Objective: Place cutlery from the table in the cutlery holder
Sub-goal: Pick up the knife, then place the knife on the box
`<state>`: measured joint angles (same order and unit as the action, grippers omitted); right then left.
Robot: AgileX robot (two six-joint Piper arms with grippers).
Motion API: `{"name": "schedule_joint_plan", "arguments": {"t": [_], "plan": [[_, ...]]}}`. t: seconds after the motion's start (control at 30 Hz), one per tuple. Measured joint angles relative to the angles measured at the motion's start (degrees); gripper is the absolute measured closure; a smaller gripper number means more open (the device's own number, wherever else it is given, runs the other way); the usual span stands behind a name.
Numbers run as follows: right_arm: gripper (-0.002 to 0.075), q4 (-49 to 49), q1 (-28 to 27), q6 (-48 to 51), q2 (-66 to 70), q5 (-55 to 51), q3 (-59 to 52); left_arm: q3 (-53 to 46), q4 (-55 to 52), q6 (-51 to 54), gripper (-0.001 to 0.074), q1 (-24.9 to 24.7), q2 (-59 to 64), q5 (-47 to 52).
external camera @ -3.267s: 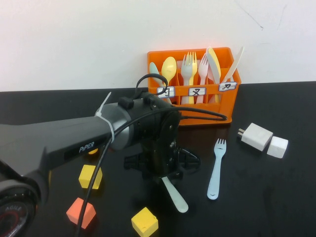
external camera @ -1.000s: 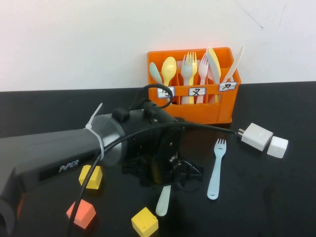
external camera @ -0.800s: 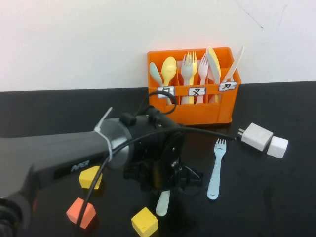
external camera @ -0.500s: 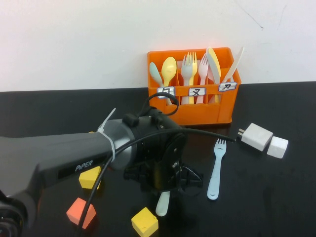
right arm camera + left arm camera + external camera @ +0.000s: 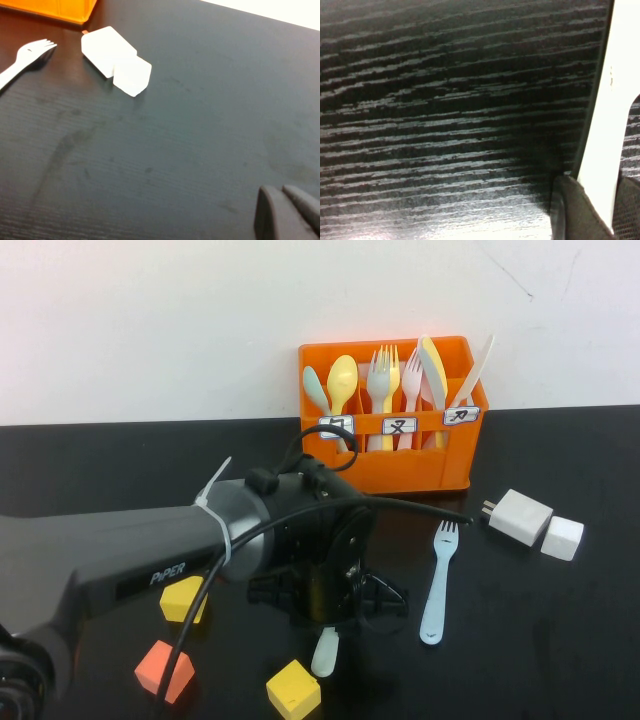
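Table: you have a matte black tabletop point(image 5: 560, 640) carrying everything; places below are given relative to the cutlery holder.
Left arm: you see it reaching in from the left, its left gripper point(image 5: 327, 615) low over the table in front of the holder, toward the camera.
Left fingers: clenched on the mint-green knife point(image 5: 325, 652); in the left wrist view the pale blade point(image 5: 605, 145) sits tight between the dark pads point(image 5: 577, 212).
Cutlery holder: orange crate point(image 5: 410, 470) at the back of the table against the white wall, with three compartments and three white labels.
Holder contents: left compartment holds a mint spoon and a yellow spoon; the middle holds three forks; the right holds pale knives, count unclear.
Knife: one, its rounded end poking out below the left gripper, in front of the holder.
Fork: one light blue fork point(image 5: 437, 582) flat on the table, in front of the holder's right end, tines toward it.
Charger: one white block point(image 5: 519, 516) with a white cube point(image 5: 562, 538) beside it, right of the holder.
Blocks: two yellow point(image 5: 293, 690) and one orange point(image 5: 165, 670), front left of the holder.
Right gripper: point(image 5: 290, 215) over bare table, well right of the holder; fingertips pressed together, grasping nothing.
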<state>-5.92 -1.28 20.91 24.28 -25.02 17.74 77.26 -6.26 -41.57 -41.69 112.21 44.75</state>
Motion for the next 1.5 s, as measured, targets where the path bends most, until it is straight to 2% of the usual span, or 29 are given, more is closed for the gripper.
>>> {"name": "schedule_joint_plan", "arguments": {"t": [0.37,0.73,1.13,1.33,1.5], "plan": [[0.0728,-0.07,0.0,0.0,0.0,0.0,0.0,-0.59,1.12,-0.38,0.0593,0.0,-8.35,-2.91],[0.0728,-0.28,0.0,0.0,0.0,0.0,0.0,-0.59,-7.34,-0.47,0.0594,0.0,-14.61,-16.33],[0.0728,-0.35,0.0,0.0,0.0,0.11,0.0,-0.59,-12.18,-0.6,0.0594,0.49,-14.61,-39.74],[0.0728,-0.35,0.0,0.0,0.0,0.2,0.0,-0.59,-12.57,-0.6,0.0594,3.53,-13.26,-51.58],[0.0728,-0.42,0.0,0.0,0.0,0.2,0.0,-0.59,-13.05,-0.6,0.0594,6.44,-10.91,-65.11]]}}
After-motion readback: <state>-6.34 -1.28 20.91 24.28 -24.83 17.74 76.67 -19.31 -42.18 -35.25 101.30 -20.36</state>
